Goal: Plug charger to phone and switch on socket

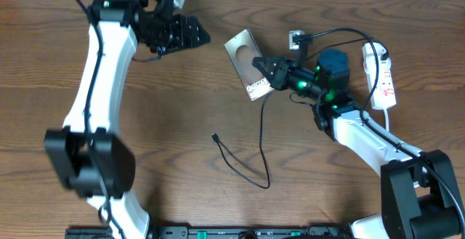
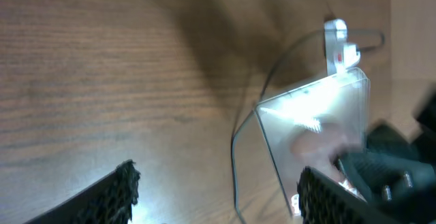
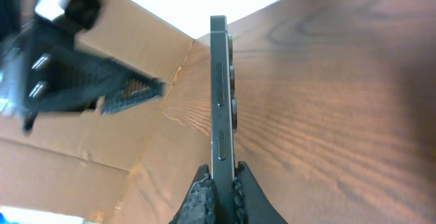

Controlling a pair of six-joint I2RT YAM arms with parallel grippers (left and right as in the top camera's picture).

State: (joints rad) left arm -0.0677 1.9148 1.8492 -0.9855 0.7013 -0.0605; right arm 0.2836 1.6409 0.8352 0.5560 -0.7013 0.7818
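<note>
The right claw (image 1: 264, 66) is closed on the phone (image 1: 245, 52), pinching its lettered end. In the right wrist view the fingertips (image 3: 201, 195) press both flat faces, and the phone (image 3: 219, 94) shows edge-on with its side buttons facing the camera. From above, the phone sits at 12 o'clock from the table's (image 1: 182, 123) middle, turned at a slant with its free end pointing to 11 o'clock. It is lifted off the wood.

The left claw (image 1: 190, 33) hovers at 11 o'clock, near the phone's free end but apart from it. Its fingers (image 2: 116, 195) are spread wide with nothing between them.

The charger (image 1: 261, 144) lies loose on the table. Its small plug (image 1: 216, 136) is near the middle at 7 o'clock, touching neither claw, and the cable loops toward 5 o'clock before running up under the right claw.

The socket (image 1: 380, 75) lies at 3 o'clock by the far right edge, well apart from the phone.
</note>
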